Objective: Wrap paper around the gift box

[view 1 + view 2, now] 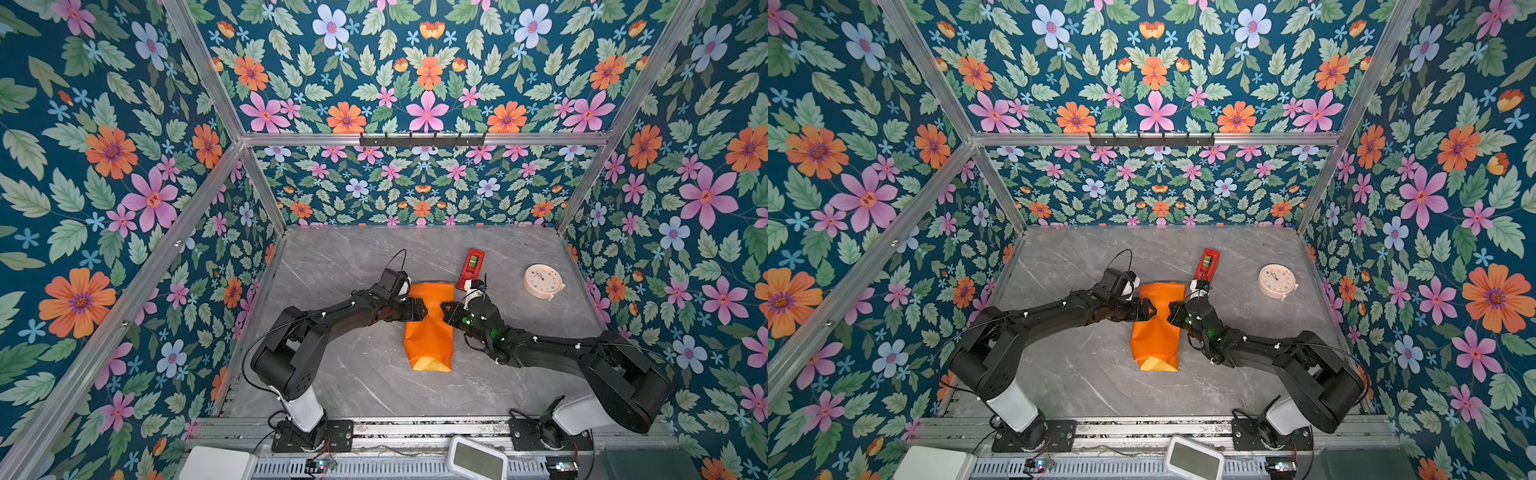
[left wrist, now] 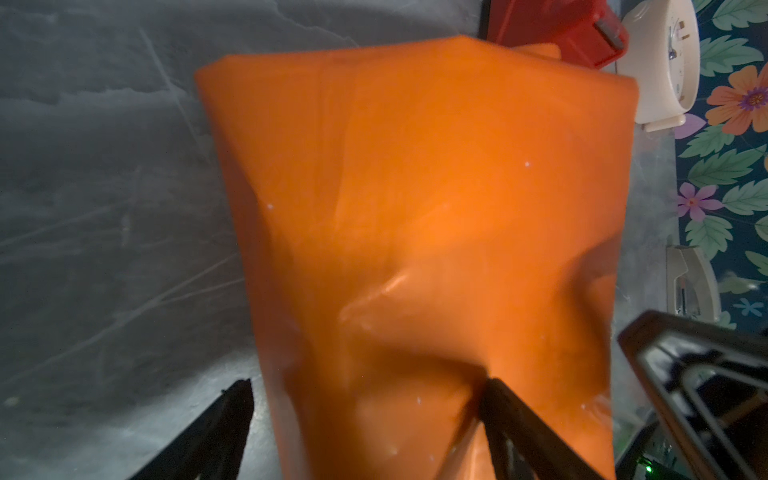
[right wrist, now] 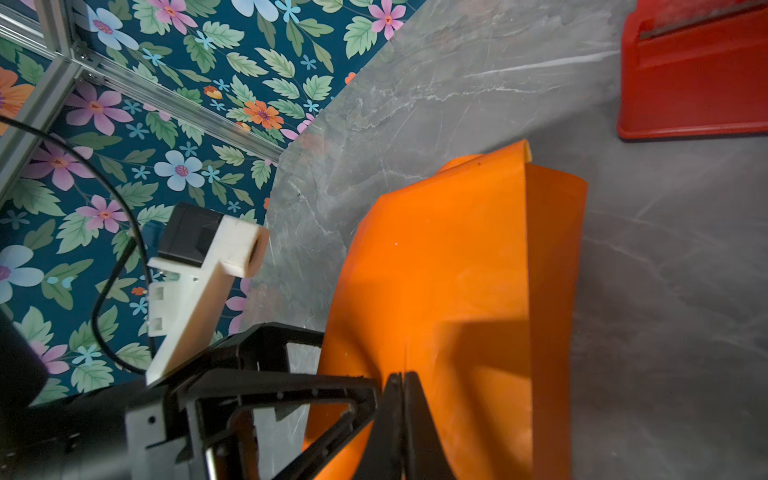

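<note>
The paper (image 1: pixel 428 332) (image 1: pixel 1154 332) lies folded over itself as an orange hump in the middle of the table. Its yellow inner face (image 1: pixel 432 365) shows at the near open end. The gift box is hidden. My left gripper (image 1: pixel 422 311) (image 1: pixel 1152 311) is open at the paper's left side. In the left wrist view the left gripper (image 2: pixel 368 399) straddles the paper (image 2: pixel 415 187), and one finger (image 2: pixel 503 411) presses into it. My right gripper (image 1: pixel 444 309) (image 1: pixel 1170 311) meets it from the right. In the right wrist view the right gripper (image 3: pixel 400 380) is shut on a raised crease of the paper (image 3: pixel 457 270).
A red tape dispenser (image 1: pixel 470 268) (image 1: pixel 1205 264) (image 3: pixel 698 75) lies just behind the paper's far right corner. A pale round clock (image 1: pixel 542 281) (image 1: pixel 1278 281) sits at the back right. White devices (image 1: pixel 478 459) rest on the front rail. Floral walls enclose the table.
</note>
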`<state>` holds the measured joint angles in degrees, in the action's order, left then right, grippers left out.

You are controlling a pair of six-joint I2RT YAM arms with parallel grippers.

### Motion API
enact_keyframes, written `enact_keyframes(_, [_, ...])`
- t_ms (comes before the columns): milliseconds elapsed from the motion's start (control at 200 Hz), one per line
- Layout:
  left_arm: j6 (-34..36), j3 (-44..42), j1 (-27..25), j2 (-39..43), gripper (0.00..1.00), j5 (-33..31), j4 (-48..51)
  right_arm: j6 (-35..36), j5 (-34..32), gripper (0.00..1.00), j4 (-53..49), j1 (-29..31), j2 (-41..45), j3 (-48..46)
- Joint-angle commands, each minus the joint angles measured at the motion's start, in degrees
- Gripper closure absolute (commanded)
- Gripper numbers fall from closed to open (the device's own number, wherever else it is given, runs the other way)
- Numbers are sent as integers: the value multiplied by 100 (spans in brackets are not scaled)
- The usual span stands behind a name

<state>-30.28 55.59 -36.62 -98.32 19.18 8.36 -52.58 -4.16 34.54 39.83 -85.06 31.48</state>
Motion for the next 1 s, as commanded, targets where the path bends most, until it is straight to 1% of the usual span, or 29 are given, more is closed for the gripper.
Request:
enact_keyframes(0, [203, -118, -12, -143, 13, -793, 1309, -42, -311, 100, 300, 29, -29, -97])
enact_keyframes(585, [198, -163, -12, -127, 13, -778, 1273, 93, -647, 100, 216, 34, 230, -440])
enact_keyframes(995, [198, -151, -12, -152, 13, -767, 1273, 175, -682, 100, 218, 45, 117, -512])
